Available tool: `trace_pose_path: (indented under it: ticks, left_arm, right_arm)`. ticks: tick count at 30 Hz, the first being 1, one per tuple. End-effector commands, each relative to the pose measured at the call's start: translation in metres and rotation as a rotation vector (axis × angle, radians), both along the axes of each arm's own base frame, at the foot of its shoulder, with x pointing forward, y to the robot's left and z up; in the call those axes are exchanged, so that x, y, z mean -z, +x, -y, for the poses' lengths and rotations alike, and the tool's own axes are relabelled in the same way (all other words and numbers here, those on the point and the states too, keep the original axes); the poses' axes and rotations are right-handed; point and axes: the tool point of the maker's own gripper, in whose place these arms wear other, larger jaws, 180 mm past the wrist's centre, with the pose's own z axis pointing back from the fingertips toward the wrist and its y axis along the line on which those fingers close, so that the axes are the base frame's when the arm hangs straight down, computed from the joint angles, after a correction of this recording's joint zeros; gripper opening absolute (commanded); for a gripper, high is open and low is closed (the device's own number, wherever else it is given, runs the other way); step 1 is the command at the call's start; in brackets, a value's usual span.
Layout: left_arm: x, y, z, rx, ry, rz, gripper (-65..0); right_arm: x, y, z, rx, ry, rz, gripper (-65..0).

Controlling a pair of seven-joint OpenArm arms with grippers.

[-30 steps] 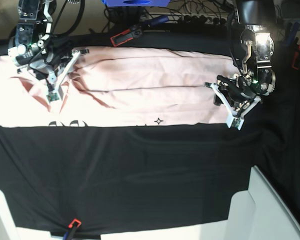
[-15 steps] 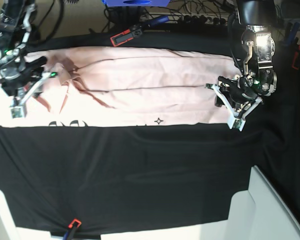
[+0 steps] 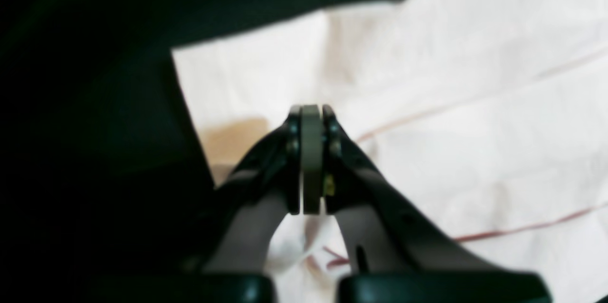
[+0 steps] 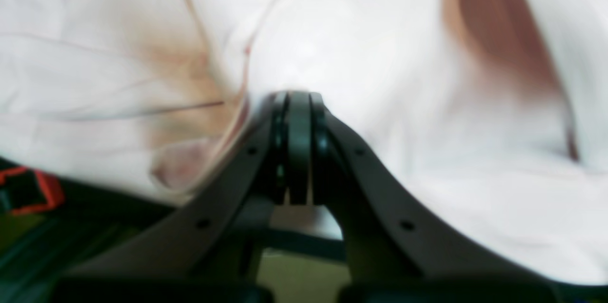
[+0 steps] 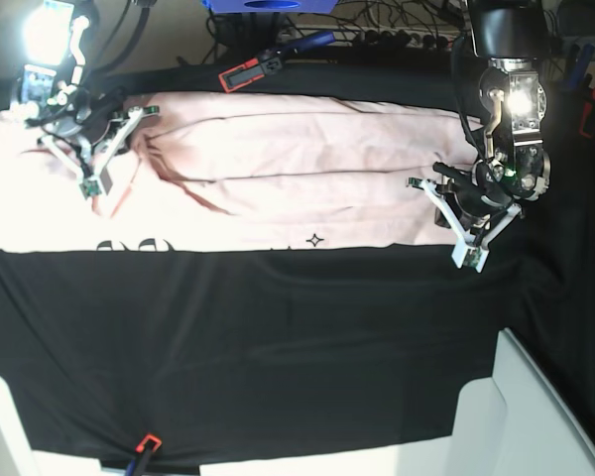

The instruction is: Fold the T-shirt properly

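The T-shirt [image 5: 278,169] lies spread as a long pale pink band across the far half of the black table cloth [image 5: 278,347], and everything I do here is measured against that shirt. Its near edge runs straight, with a small black star mark [image 5: 315,239] and a bit of black lettering [image 5: 129,245] showing right along it.

My left gripper [image 5: 446,218] sits at the shirt's end on the base view's right, right at the border where pink meets black cloth. In the left wrist view the left gripper [image 3: 311,165] has its two pads pressed flat together, with the shirt's corner [image 3: 199,70] lying just beyond the tips. I cannot tell whether any fabric is pinched between them.

My right gripper [image 5: 104,159] is over the shirt's opposite end, above a bunched, creased patch of fabric [image 5: 159,164]. From the right wrist view the right gripper [image 4: 297,151] is also pressed fully together, tips against rumpled pink cloth; the picture is blurred, so whether a fold is caught I cannot say.

Beyond the shirt's far edge lies a red-and-black clamp [image 5: 246,72].
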Motion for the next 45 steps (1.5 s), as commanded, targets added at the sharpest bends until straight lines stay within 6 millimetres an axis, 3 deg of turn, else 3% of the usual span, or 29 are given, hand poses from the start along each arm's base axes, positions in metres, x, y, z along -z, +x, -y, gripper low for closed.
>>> trace_pose_path:
  ticks: [1, 4, 6, 9, 13, 16, 20, 25, 31, 35, 42, 45]
  left_arm:
    - [-0.011, 0.010, -0.002, 0.002, 0.002, 0.042, -65.0]
    - [-0.011, 0.010, -0.002, 0.002, 0.002, 0.042, -65.0]
    - [-0.011, 0.010, -0.002, 0.002, 0.002, 0.042, -65.0]
    - [-0.011, 0.011, -0.002, 0.002, 0.002, 0.044, -65.0]
    - [-0.011, 0.011, -0.002, 0.002, 0.002, 0.044, -65.0]
    - [-0.010, 0.010, -0.001, 0.002, 0.000, 0.040, -65.0]
    - [-0.009, 0.009, -0.002, 0.002, 0.000, 0.037, -65.0]
    - [-0.009, 0.009, -0.002, 0.001, 0.000, 0.036, -65.0]
    - [-0.008, 0.008, -0.002, 0.001, 0.000, 0.034, -65.0]
    - [-0.008, 0.008, -0.002, 0.000, 0.000, 0.033, -65.0]
    - [-0.008, 0.008, -0.002, 0.000, 0.000, 0.033, -65.0]
    - [-0.008, 0.008, -0.002, 0.000, 0.000, 0.033, -65.0]
  right_arm:
    - [0.003, 0.001, 0.000, 0.000, 0.012, 0.012, -64.7]
    - [0.021, -0.010, -0.005, 0.011, 0.043, -0.031, -64.7]
    - [0.020, -0.010, -0.005, 0.010, 0.039, -0.030, -64.7]
    - [-0.004, 0.000, 0.003, 0.002, -0.005, 0.036, -64.7]
    - [-0.052, 0.018, 0.023, 0.018, -0.111, 0.118, -64.7]
    - [-0.073, 0.023, 0.028, 0.014, -0.153, 0.140, -64.7]
    - [-0.073, 0.023, 0.021, 0.007, -0.142, 0.132, -64.7]
    - [-0.063, 0.019, -0.028, -0.121, -0.078, 0.114, -64.7]
    - [-0.026, 0.007, -0.057, -0.148, 0.010, 0.038, -64.7]
    - [-0.018, 0.004, -0.060, -0.145, 0.028, 0.032, -64.7]
    - [-0.070, 0.024, -0.047, -0.152, -0.057, 0.130, -64.7]
    - [-0.074, 0.026, -0.027, -0.111, -0.093, 0.130, -64.7]
